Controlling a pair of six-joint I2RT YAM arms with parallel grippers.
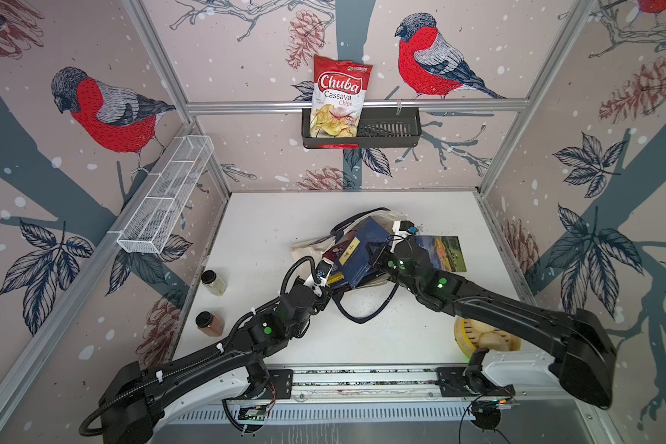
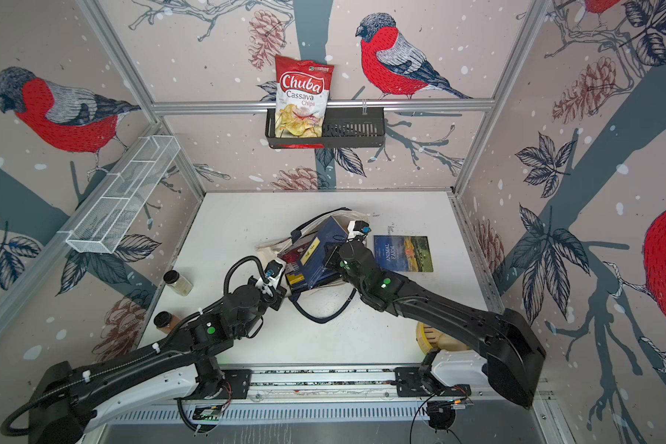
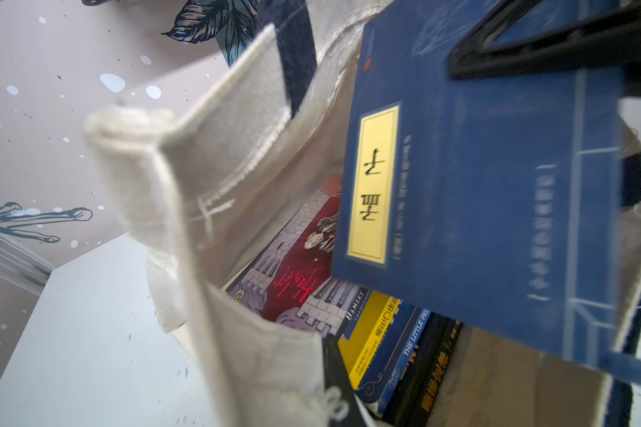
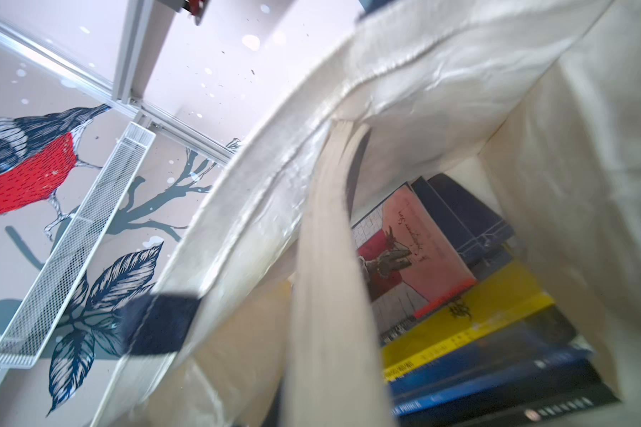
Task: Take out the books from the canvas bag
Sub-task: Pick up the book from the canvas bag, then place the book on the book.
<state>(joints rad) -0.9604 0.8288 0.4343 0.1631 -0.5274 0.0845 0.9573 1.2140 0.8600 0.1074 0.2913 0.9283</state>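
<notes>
You will find the canvas bag [image 1: 308, 248] at the middle of the table [image 1: 266, 230], its mouth open. The left gripper [image 1: 328, 290] is closed, apparently on the bag's near rim. The right gripper [image 1: 377, 253] is clamped on the blue book [image 1: 358, 265] with a yellow label, which stands tilted and partly out of the mouth. In the left wrist view, further books [image 3: 385, 332] lie inside the bag beneath it, among them Hamlet and The Little Prince. In a top view, the Animal Farm book [image 2: 404, 253] lies flat on the table beside the bag, on the right arm's side.
</notes>
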